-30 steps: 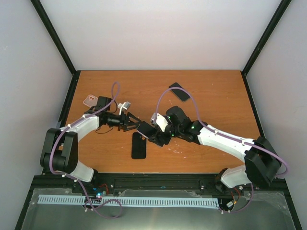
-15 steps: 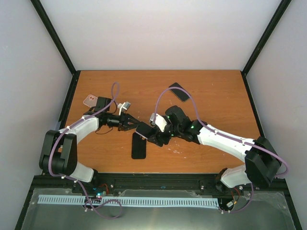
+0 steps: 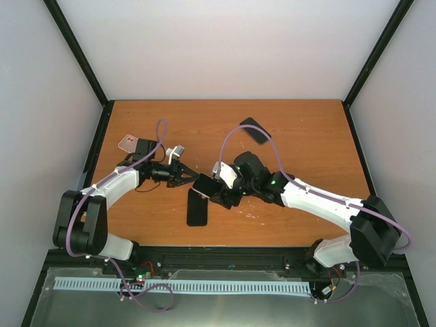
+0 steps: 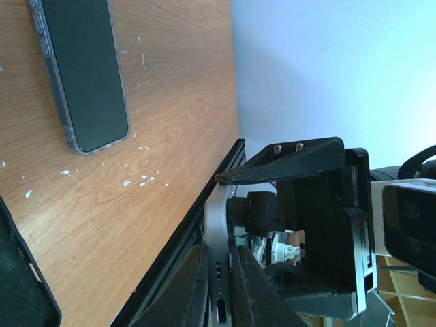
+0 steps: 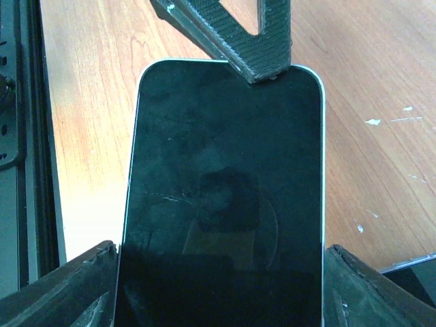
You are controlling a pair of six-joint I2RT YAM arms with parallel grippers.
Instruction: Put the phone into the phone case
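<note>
The phone point(image 3: 204, 184), a dark screen with a silver rim, is held above the table between both arms. My right gripper point(image 3: 218, 193) grips it across its width, a finger pressed on each long side point(image 5: 221, 300). My left gripper point(image 3: 189, 178) has shut on the phone's end edge; in the left wrist view both fingers pinch the silver rim point(image 4: 216, 225). The left fingertip point(image 5: 235, 34) overlaps the phone's point(image 5: 225, 204) far end. A black phone case point(image 3: 197, 208) lies flat on the table just below the phone.
A dark slab in a clear case point(image 3: 254, 131) lies at the back of the table, and the left wrist view shows such a slab too point(image 4: 82, 75). A pink case point(image 3: 128, 143) lies at the far left. The table's point(image 3: 306, 225) black edge rail runs close by.
My left gripper has stayed nearly in place and closed its fingers onto the phone's end. The right gripper has kept its hold.
</note>
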